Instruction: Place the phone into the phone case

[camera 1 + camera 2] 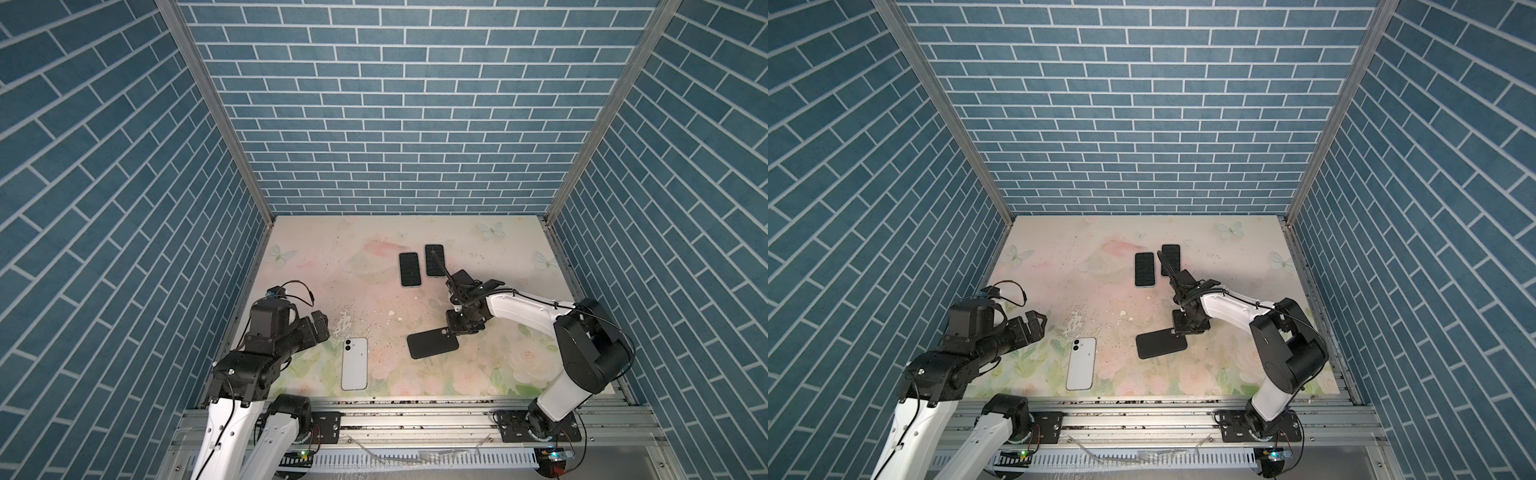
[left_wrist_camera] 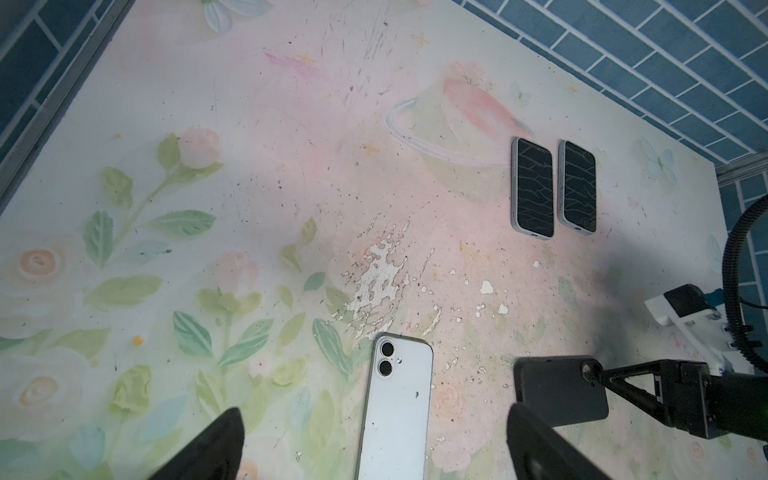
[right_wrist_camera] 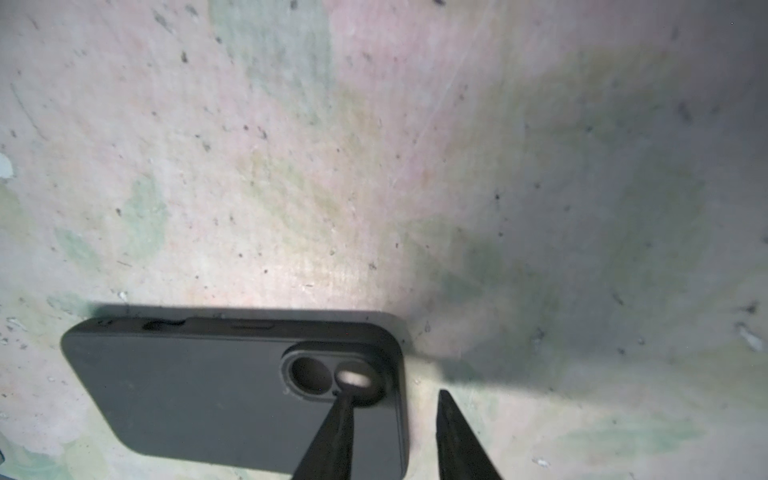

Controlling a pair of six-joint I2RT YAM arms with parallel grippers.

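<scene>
Phone (image 1: 354, 363): one, white, back-up on tabletop (image 1: 332, 257), near wide-spread left hand (image 2: 372, 411). Phone case (image 1: 432, 343): one, black, straddled by half-closed right hand (image 3: 395, 392), fingertip (image 3: 332, 432) in camera cutout (image 3: 316, 374). Two screen-up phones (image 1: 410, 269), (image 1: 434, 260) behind.

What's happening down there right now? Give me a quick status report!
Left gripper open, near white smartphone lying face down. Right gripper open, straddling camera-hole end of matte black phone case. Two dark-screened phones farther back, not in the way.
</scene>
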